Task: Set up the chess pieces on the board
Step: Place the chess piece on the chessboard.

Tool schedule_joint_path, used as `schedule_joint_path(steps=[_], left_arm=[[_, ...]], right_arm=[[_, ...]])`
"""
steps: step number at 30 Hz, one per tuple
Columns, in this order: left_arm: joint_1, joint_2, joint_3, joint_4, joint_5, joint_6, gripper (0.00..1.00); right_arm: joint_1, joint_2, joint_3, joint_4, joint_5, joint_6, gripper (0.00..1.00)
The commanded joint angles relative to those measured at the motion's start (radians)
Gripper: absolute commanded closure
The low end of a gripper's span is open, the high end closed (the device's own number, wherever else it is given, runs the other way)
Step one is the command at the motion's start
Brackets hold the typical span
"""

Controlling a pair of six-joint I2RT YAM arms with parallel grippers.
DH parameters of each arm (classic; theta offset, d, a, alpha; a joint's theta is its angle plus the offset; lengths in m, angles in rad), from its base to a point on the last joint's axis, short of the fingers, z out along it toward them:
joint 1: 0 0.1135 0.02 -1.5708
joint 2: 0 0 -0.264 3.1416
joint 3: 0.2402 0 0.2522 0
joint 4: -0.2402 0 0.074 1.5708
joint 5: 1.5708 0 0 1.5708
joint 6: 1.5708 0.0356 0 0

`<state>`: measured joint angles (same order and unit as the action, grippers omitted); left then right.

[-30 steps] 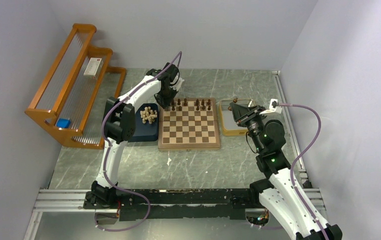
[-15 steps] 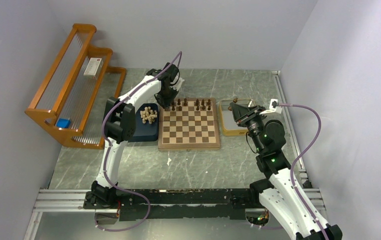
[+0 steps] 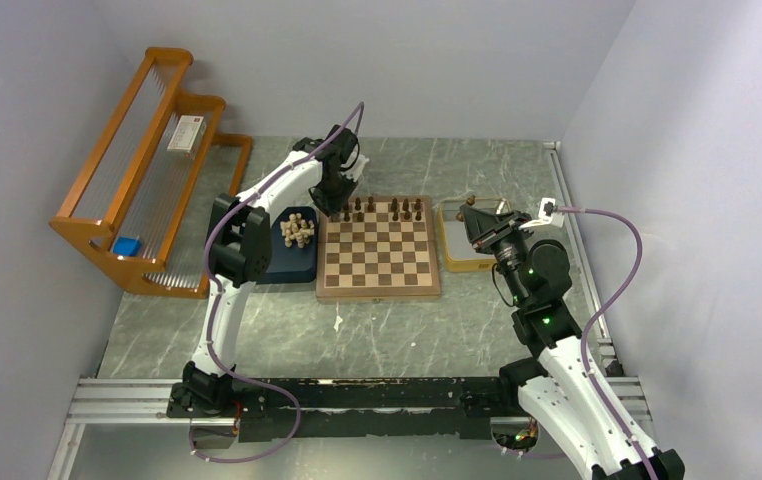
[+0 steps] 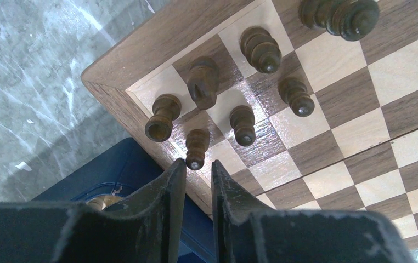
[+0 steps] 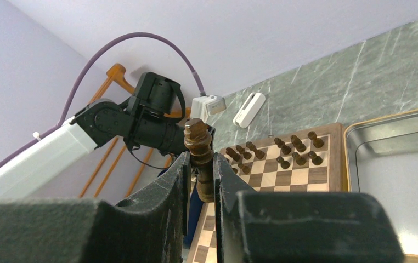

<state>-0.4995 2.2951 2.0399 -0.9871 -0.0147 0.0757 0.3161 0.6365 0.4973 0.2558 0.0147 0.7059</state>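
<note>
While my right fingers (image 5: 176,186) clamp a dark piece (image 5: 198,137), my left fingers (image 4: 171,186) stand narrowly apart over a dark pawn (image 4: 196,149) at the corner of the board (image 4: 157,38). They seem clear of it.

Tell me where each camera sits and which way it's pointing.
Top external: fixed above and behind, looking down on the table and board; left arm and right arm show, bases at bottom.
Left wrist: on the left arm, looking down at the board's corner with dark pieces; left pincer, slightly open, at bottom.
Right wrist: on the right arm, facing across toward board and left arm; right pincer grips a dark piece.
Shared: both wrist views show the board's dark pieces.
</note>
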Motion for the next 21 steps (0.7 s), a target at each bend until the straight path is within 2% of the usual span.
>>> schedule_joint_path(steps=[1, 21], left_arm=[[-0.006, 0.002, 0.031, 0.027, 0.005, 0.012, 0.71], [-0.006, -0.039, 0.011, 0.041, 0.020, 0.012, 0.64]], right_arm=[[0.006, -0.012, 0.012, 0.007, 0.006, -0.011, 0.80], [0.005, -0.007, 0.001, 0.000, -0.011, -0.004, 0.80]])
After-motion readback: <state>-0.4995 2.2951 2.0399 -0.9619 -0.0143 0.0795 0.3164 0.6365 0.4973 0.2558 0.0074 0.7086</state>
